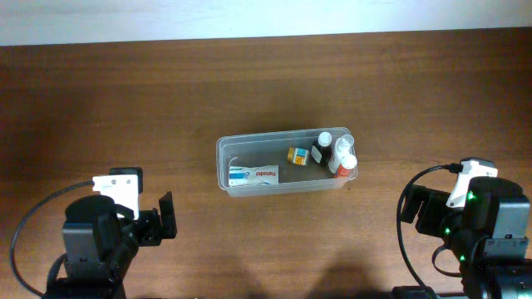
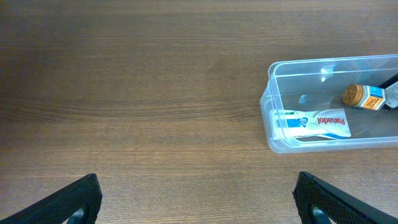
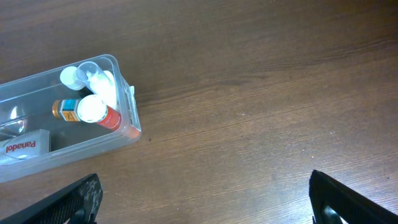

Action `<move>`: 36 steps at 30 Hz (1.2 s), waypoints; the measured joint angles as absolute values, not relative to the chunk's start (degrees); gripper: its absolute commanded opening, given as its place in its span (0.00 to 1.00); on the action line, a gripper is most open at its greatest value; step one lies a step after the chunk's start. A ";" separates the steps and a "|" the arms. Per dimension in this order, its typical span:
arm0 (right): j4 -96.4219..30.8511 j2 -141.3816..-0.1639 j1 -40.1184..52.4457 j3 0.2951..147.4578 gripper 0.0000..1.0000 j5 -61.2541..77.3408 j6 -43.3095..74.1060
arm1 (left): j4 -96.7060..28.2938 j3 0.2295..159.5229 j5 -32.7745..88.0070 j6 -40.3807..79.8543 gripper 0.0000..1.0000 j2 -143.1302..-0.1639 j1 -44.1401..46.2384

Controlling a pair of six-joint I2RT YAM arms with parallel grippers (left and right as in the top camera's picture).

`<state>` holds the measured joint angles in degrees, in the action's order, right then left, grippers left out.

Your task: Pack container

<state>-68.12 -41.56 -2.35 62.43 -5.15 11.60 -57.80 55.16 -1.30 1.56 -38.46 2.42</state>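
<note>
The clear plastic container (image 1: 249, 143) stands on the wooden table at the middle. It holds a white Panadol box (image 1: 254, 174), a small orange jar (image 1: 297, 154), a dark bottle (image 1: 321, 153) and two white-capped bottles (image 1: 344, 158). The container also shows in the left wrist view (image 2: 271, 118) and in the right wrist view (image 3: 132, 112). My left gripper (image 2: 198, 202) is open and empty at the front left, well away from the container. My right gripper (image 3: 205, 199) is open and empty at the front right.
The wooden table (image 1: 125, 91) stretches to a pale wall edge at the back. Both arm bases sit at the front corners, with black cables looping beside them.
</note>
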 measured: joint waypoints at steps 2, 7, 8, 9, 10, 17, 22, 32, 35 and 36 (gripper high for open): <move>-68.16 -41.56 -2.35 62.43 0.98 -5.15 11.62 | -57.80 55.16 -1.30 1.56 0.99 -38.46 2.42; -70.89 -41.28 -2.35 62.28 0.98 -5.41 11.55 | -57.80 55.16 -1.32 1.56 0.99 -38.46 2.42; -70.65 -40.93 -2.35 62.22 0.98 -6.02 11.51 | -57.80 55.16 -1.32 1.56 0.99 -38.46 2.42; -70.24 -40.34 -2.35 62.17 0.98 -6.44 11.40 | -57.82 55.16 -1.32 1.56 0.99 -38.46 2.42; -69.71 -39.68 -2.35 61.98 0.98 -6.74 11.35 | -57.80 55.16 -1.30 1.56 0.99 -38.46 2.42; -62.02 -25.91 -2.35 55.83 0.98 -8.36 7.03 | -57.87 55.02 -1.30 1.56 0.99 -38.46 2.42; -54.63 -14.76 -2.35 47.07 0.98 -8.80 3.36 | -57.78 54.96 -1.30 1.56 0.99 -38.46 2.42; -26.00 -2.26 -2.35 24.53 0.98 -8.80 2.28 | -57.80 54.94 -1.30 1.56 0.99 -38.46 2.42; -14.31 -1.32 -2.35 17.58 0.98 -8.80 2.28 | -57.82 54.94 -1.30 1.56 0.99 -38.46 2.42; -12.10 -1.17 -2.35 15.99 0.98 -8.80 2.11 | -57.80 54.94 -1.30 1.56 0.99 -38.46 2.42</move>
